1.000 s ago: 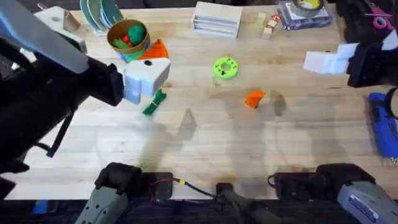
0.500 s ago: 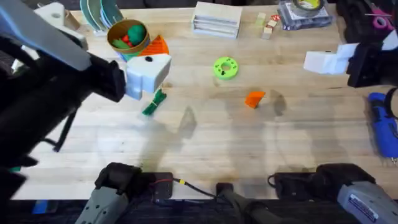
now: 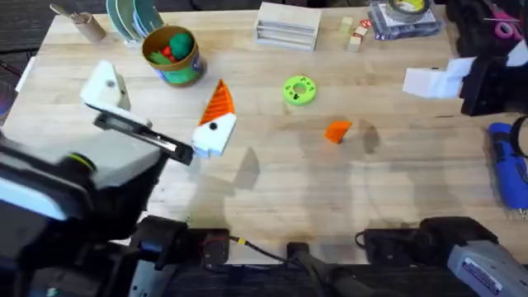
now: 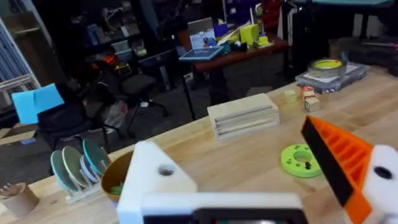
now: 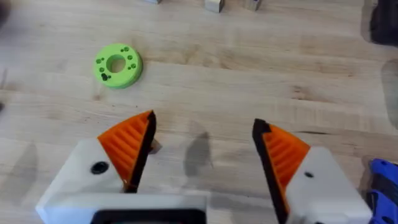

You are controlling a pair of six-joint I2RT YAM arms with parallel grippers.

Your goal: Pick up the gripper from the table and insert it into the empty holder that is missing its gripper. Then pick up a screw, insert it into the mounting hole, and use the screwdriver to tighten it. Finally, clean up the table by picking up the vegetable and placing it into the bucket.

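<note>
The loose orange gripper lies on the table right of centre. My left gripper hovers open over the left side. One of its fingers is the bare white holder; the other carries an orange tip. The bucket stands at the back left with a green and a red toy inside. The blue screwdriver lies at the right edge. My right gripper is open at the far right, holding nothing. The vegetable and the screw are out of view.
A bright green disc sits behind the middle. A pale wooden block, small cubes and a tape roll on a box line the back edge. A plate rack stands behind the bucket.
The left arm has swung back and down towards the near left, and its fingers now stand wide apart. The vegetable seen beside it earlier is now covered. The right arm has not moved.
</note>
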